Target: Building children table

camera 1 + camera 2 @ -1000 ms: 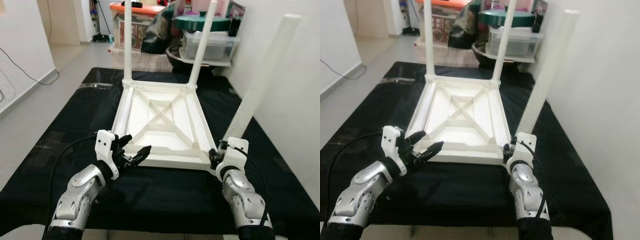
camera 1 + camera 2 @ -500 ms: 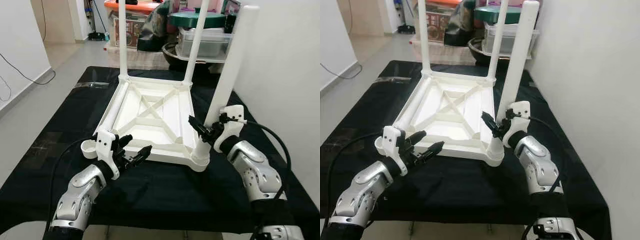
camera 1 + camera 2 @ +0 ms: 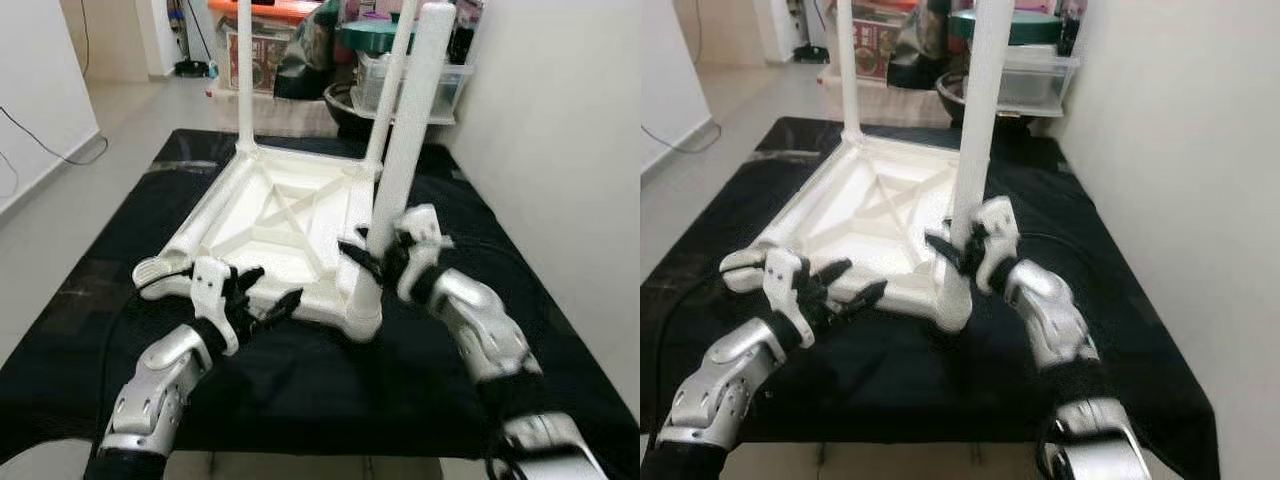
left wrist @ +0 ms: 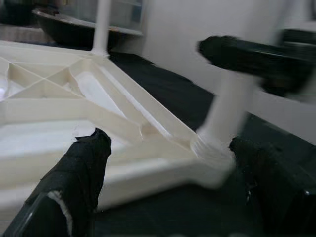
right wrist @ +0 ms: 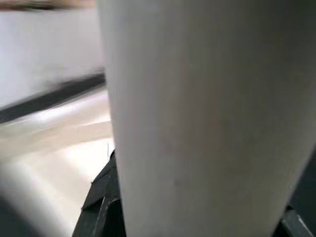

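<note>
Right gripper (image 3: 378,262) pinches the near-right leg (image 3: 405,160), upright in the upturned tabletop's (image 3: 290,215) corner socket. Left gripper (image 3: 262,298), jaws spread, hovers off the near edge.

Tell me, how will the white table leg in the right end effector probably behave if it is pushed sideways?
The white table leg looks stiff and smooth, so it may slip in the right end effector. Standing tall on the upturned table top, it could lever that light-looking plastic and shift it on the black cloth.
</note>
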`<state>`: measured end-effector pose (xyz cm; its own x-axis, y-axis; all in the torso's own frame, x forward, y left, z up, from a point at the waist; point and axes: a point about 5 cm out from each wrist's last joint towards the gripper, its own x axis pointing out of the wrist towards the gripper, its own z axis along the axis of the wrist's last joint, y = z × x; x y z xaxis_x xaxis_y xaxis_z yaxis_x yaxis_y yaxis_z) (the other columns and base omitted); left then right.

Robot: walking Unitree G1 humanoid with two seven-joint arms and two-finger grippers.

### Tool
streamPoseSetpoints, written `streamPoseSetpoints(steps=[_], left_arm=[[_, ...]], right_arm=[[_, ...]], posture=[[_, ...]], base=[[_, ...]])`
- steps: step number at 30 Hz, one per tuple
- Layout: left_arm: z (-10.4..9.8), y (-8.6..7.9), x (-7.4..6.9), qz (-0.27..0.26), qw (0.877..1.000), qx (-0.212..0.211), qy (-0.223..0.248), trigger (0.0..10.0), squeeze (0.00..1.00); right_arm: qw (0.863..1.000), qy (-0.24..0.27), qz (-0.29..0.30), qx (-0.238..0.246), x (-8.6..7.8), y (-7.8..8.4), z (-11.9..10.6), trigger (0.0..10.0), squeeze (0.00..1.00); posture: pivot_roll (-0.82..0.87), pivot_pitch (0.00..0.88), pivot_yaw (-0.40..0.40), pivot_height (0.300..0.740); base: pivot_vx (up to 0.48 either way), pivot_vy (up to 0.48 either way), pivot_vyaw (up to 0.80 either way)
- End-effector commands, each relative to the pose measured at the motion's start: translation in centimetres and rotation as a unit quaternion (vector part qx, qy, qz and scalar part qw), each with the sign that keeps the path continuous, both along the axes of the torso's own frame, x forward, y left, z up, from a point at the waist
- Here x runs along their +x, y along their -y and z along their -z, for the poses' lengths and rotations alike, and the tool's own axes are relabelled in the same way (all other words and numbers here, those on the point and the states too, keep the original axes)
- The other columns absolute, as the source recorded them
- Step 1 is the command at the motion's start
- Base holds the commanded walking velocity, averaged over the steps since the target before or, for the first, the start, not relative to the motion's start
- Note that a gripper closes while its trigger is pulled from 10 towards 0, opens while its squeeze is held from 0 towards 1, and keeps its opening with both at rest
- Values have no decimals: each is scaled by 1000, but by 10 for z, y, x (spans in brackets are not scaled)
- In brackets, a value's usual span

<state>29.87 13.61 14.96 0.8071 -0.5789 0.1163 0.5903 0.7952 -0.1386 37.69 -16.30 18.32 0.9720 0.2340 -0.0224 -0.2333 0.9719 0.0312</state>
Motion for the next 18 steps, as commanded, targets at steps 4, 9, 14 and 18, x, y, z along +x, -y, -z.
streamPoseSetpoints(steps=[4,9,14,18], left_arm=[[4,-4,-1,-7,1000,-1,-9,10000,0],[4,-6,-2,-8,1000,0,-9,10000,0],[4,-6,-2,-5,1000,1,-10,10000,0],[5,-5,-1,-3,1000,1,-10,10000,0]], right_arm=[[963,-85,253,26,-15,49,36,0,0],[971,-90,219,45,-46,5,39,10000,0],[989,-56,112,73,-55,-29,26,10000,0],[993,-2,46,107,-52,-28,3,10000,996]], posture=[[82,0,-142,740],[74,0,-129,740],[67,0,-125,740],[60,0,-122,740]], base=[[0,0,0],[0,0,0],[0,0,0],[0,0,0]])
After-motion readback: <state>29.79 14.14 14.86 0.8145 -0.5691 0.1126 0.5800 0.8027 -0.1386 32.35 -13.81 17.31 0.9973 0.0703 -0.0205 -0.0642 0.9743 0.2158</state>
